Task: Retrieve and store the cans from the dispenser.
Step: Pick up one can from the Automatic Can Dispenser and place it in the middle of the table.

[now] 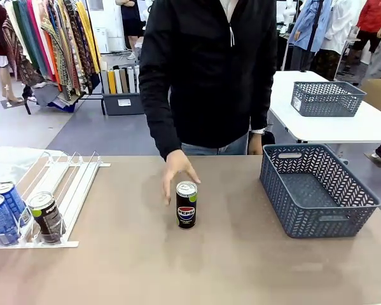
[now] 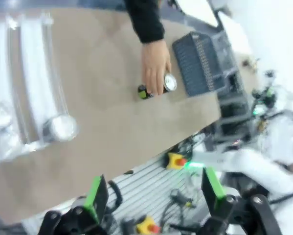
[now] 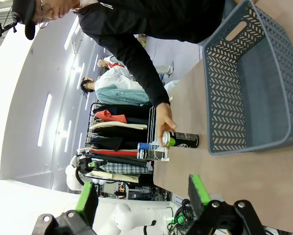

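A black Pepsi can (image 1: 186, 204) stands upright mid-table, with the person's hand (image 1: 177, 168) right behind its top; I cannot tell whether the fingers touch it. The white dispenser (image 1: 72, 184) lies at the left with two blue cans (image 1: 0, 219) and a black can (image 1: 46, 217) at its front stops. My left gripper (image 2: 153, 191) is open and empty, high above the table's near edge, far from the black can (image 2: 156, 87). My right gripper (image 3: 142, 196) is also open and empty, well back from the same can (image 3: 180, 140).
A blue-grey lattice basket (image 1: 317, 219) sits empty at the table's right, also seen as the basket (image 3: 224, 88) in the right wrist view. The person stands at the far side. A second basket (image 1: 327, 98) is on another table behind.
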### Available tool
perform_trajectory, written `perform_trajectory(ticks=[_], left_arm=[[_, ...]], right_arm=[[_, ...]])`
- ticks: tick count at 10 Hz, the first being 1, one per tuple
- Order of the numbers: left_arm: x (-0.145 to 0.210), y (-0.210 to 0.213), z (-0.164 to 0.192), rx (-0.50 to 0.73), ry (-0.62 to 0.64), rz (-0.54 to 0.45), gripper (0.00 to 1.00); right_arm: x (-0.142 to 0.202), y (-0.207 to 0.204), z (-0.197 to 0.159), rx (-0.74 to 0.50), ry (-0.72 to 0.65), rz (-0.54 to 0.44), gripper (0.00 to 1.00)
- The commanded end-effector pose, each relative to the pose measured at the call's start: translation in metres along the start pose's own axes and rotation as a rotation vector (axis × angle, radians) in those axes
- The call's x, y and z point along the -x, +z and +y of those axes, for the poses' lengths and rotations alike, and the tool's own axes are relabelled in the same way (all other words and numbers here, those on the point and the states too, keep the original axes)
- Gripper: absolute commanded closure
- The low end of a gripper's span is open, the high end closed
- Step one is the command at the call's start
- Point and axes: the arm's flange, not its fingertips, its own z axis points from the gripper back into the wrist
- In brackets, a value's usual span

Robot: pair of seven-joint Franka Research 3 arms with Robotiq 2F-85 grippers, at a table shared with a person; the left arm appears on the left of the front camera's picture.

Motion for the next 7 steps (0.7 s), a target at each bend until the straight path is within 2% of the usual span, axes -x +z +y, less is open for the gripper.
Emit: perform_trajectory(ticks=[1, 2, 3, 4, 7], left_arm=[[0.007, 0.013, 0.043, 0.115, 0.256, -0.106, 0.00], [0.018, 0.023, 0.071, 0.196, 0.349, -0.152, 0.00], [0.022, 0.025, 0.083, 0.237, 0.458, -0.170, 0.00], [0.020, 0.034, 0.068, 0.111, 0.263, -0.089, 0.00], [0.020, 0.034, 0.068, 0.111, 0.263, -0.089, 0.00]], right_arm=[[-0.001, 0.001, 0.002, -0.012, 0.022, 0.002, 0.00], [-0.001, 0.001, 0.002, -0.012, 0.022, 0.002, 0.00], [-0.001, 0.001, 0.002, -0.012, 0.022, 0.002, 0.00], [-0.001, 0.001, 0.002, -0.012, 0.022, 0.002, 0.00], [-0.001, 0.001, 0.002, -0.012, 0.022, 0.002, 0.00]])
